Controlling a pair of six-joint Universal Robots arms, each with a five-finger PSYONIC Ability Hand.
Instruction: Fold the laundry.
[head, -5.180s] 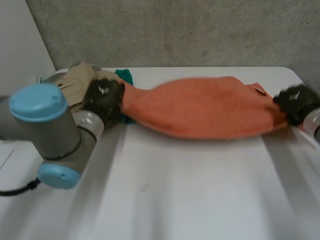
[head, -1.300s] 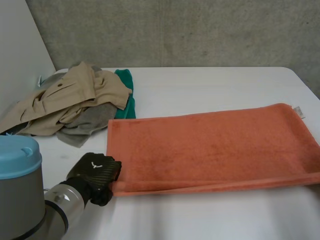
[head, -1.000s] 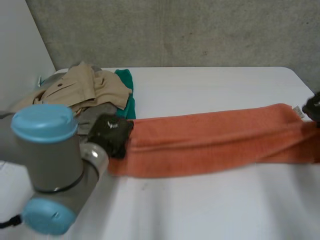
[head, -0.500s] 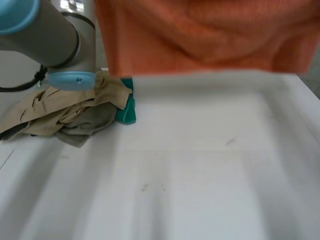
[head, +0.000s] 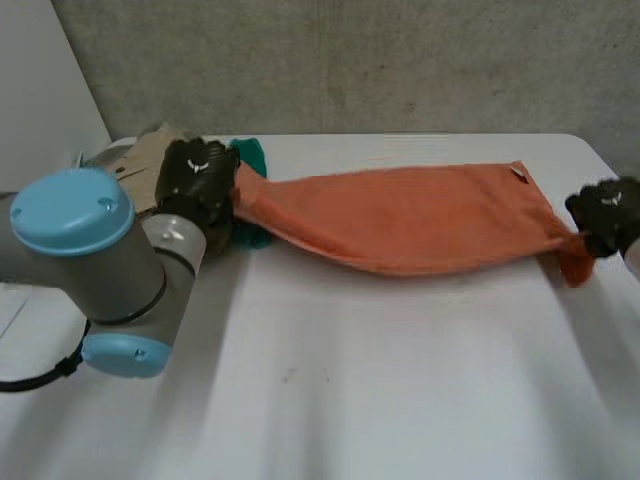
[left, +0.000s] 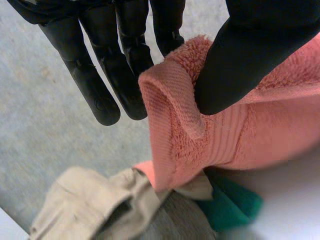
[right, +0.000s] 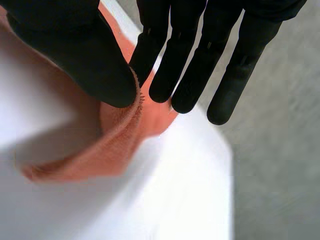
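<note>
An orange towel (head: 410, 220) is held stretched between the two hands, low over the white worktop (head: 400, 380); whether its sagging middle touches the surface cannot be told. One bunched end is pinched by the left hand (head: 197, 180), the folded edge clamped between the thumb and the straight fingers (left: 100, 85). The opposite end is pinched by the right hand (head: 605, 210) in the same way, with a short tail hanging below it. Just under and beside the left hand a beige garment (left: 95, 210) and a green cloth (left: 230, 205) are piled.
</note>
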